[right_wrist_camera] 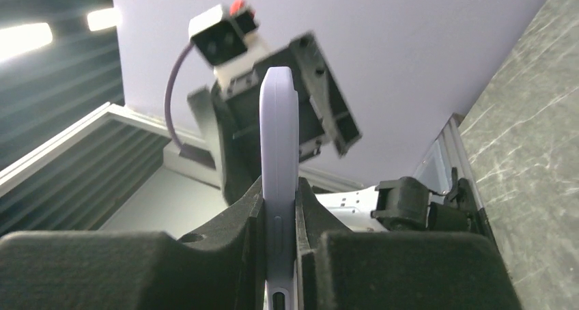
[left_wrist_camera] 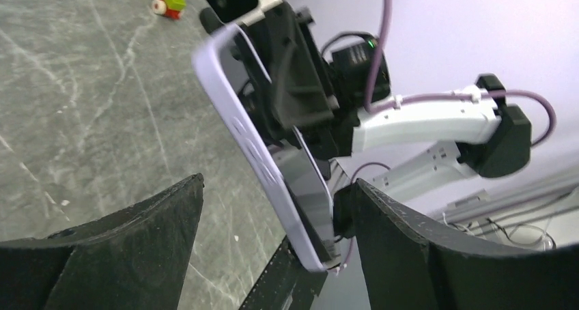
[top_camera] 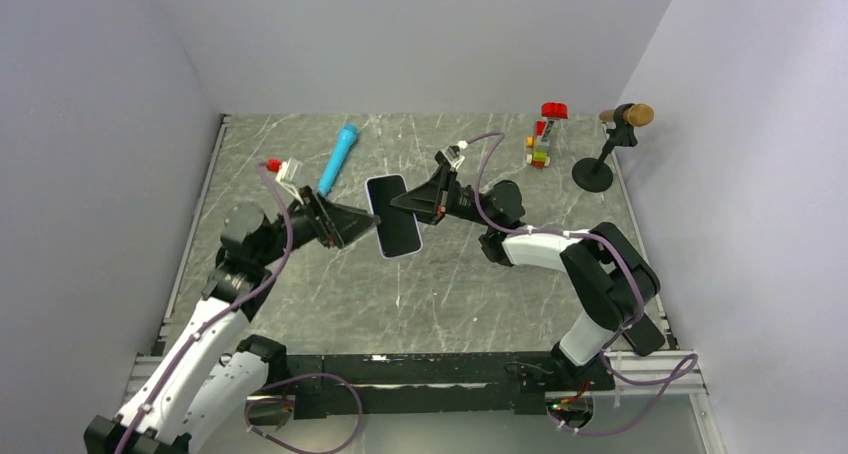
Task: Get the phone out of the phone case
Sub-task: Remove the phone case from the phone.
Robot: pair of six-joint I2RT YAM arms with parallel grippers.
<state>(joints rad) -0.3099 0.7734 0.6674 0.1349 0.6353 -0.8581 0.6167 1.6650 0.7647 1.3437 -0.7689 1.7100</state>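
The phone (top_camera: 393, 219), its dark screen up, sits inside the pale lilac phone case (top_camera: 381, 246) and hangs in the air above the middle of the table. My right gripper (top_camera: 412, 206) is shut on its right long edge; in the right wrist view the fingers (right_wrist_camera: 240, 218) press both faces of the case (right_wrist_camera: 278, 125). My left gripper (top_camera: 368, 228) is open at the phone's left side. In the left wrist view the case edge (left_wrist_camera: 235, 122) and the screen (left_wrist_camera: 311, 187) stand between my wide-apart fingers (left_wrist_camera: 171, 214), touching neither.
A blue cylinder (top_camera: 338, 158) lies on the marble table (top_camera: 450, 294) behind the left gripper. A small toy-brick model (top_camera: 543, 139) and a black stand with a wooden head (top_camera: 610, 146) are at the back right. Grey walls enclose the table.
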